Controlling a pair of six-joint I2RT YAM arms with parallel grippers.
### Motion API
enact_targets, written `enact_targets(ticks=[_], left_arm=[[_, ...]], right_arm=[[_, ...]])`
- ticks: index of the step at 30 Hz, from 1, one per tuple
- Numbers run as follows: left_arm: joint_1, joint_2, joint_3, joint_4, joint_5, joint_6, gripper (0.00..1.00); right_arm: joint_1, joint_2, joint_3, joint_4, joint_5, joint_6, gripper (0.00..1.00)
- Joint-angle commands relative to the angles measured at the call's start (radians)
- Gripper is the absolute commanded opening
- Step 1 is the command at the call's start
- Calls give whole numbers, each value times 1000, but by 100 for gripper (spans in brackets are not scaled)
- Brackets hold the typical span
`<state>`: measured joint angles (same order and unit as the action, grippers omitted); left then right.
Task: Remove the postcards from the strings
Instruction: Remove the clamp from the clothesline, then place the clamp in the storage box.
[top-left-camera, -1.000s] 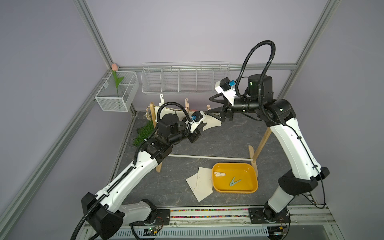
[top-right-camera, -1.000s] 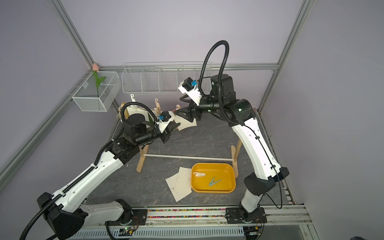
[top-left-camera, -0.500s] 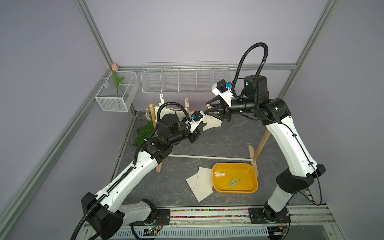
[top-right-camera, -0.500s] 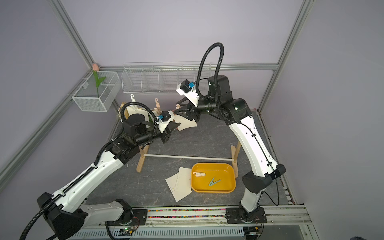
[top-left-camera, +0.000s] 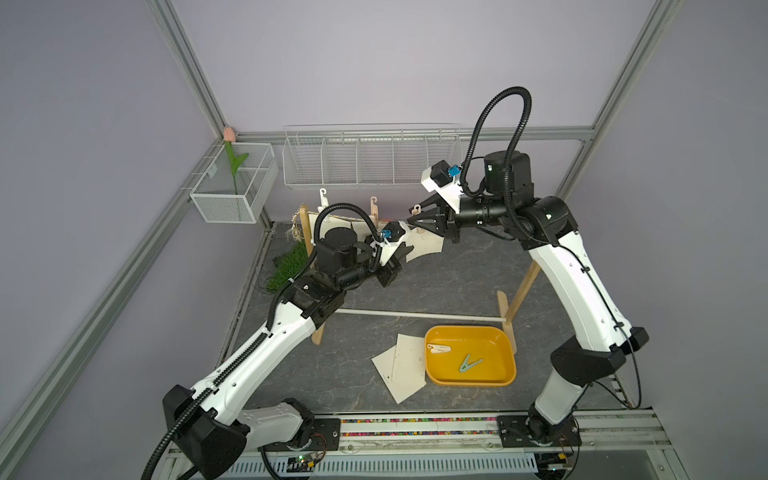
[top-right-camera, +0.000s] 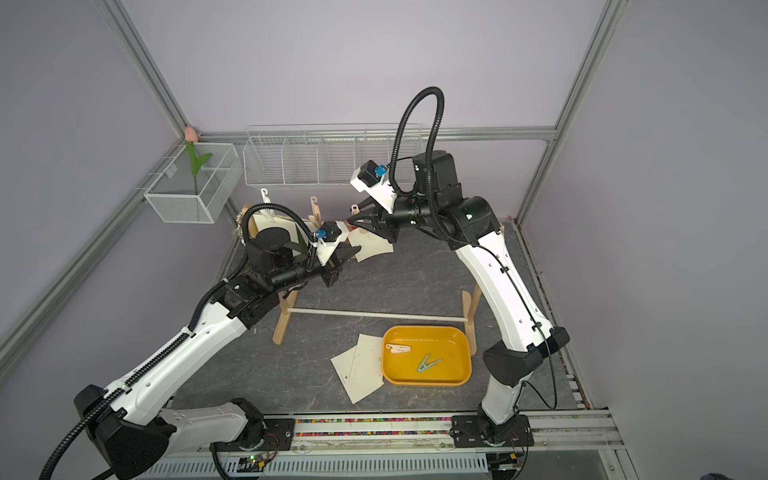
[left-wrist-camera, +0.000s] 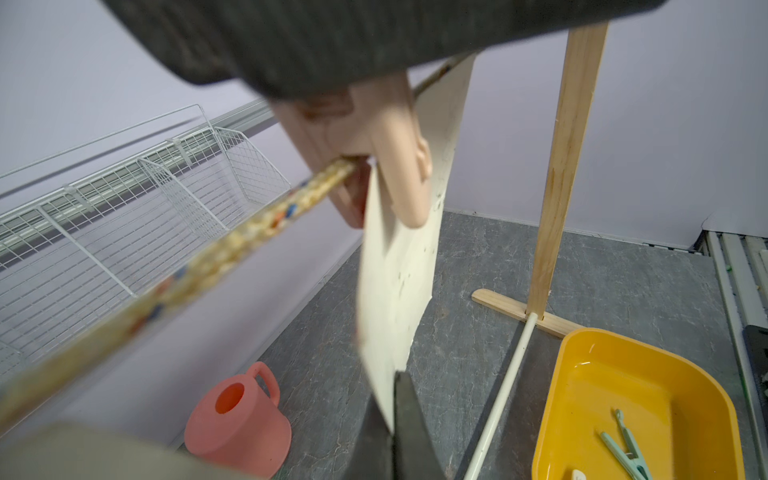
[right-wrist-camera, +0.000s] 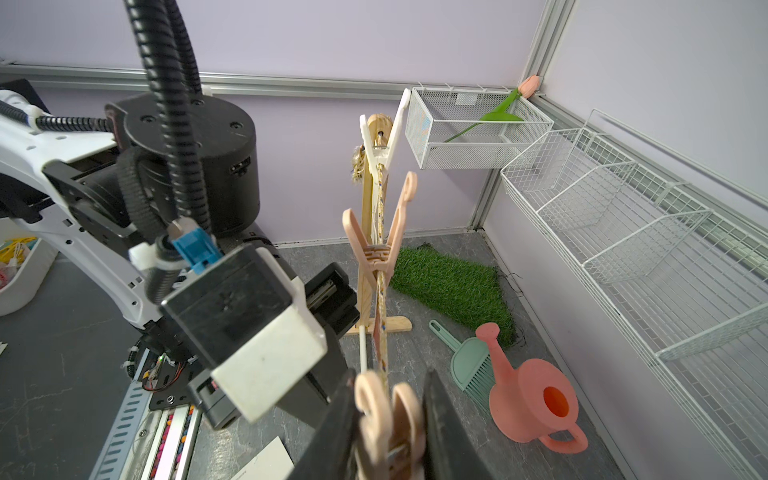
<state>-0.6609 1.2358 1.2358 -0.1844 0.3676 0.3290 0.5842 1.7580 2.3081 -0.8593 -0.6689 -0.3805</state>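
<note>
A cream postcard (left-wrist-camera: 399, 266) hangs from the beige twisted string (left-wrist-camera: 187, 274), held there by a peach peg (left-wrist-camera: 399, 166). My left gripper (left-wrist-camera: 392, 415) is shut on that card's lower corner; in a top view it (top-left-camera: 405, 251) sits just below the string. My right gripper (right-wrist-camera: 390, 415) is shut on the same peach peg (right-wrist-camera: 388, 419), one finger against each handle. A second peach peg (right-wrist-camera: 380, 245) and a white peg (right-wrist-camera: 380, 137) sit further along the string. Another postcard (top-right-camera: 262, 224) hangs near the left post. Two loose postcards (top-left-camera: 401, 365) lie on the floor beside the yellow tray (top-left-camera: 511, 353).
The tray holds a green peg (top-left-camera: 469, 363) and a white peg (top-left-camera: 438, 348). The wooden frame's right post (top-left-camera: 523, 286) and white foot rod (top-left-camera: 415, 316) stand near it. A pink watering can (right-wrist-camera: 532, 399), a green brush (right-wrist-camera: 469, 365) and a grass mat (top-left-camera: 286, 266) lie behind. Wire baskets (top-left-camera: 365, 158) line the wall.
My right gripper moved only slightly at the peach peg and its jaws closed from wide open onto the handles. The left gripper kept its hold on the card.
</note>
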Motion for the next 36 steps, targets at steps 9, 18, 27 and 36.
enact_targets(ticks=[9,18,27,36], left_arm=[[-13,-40,-38,-115,134,-32,0],[-42,-162,-122,-154,122,-115,0],[-49,-411,-235,-215,108,-386,0],[-49,-567,-302,-367,156,-640,0]], right_arm=[[2,-152,-101,298,138,103,20],[-1,-358,-361,527,242,174,20],[30,-696,-897,698,278,377,23],[130,-862,-1167,414,522,430,24]])
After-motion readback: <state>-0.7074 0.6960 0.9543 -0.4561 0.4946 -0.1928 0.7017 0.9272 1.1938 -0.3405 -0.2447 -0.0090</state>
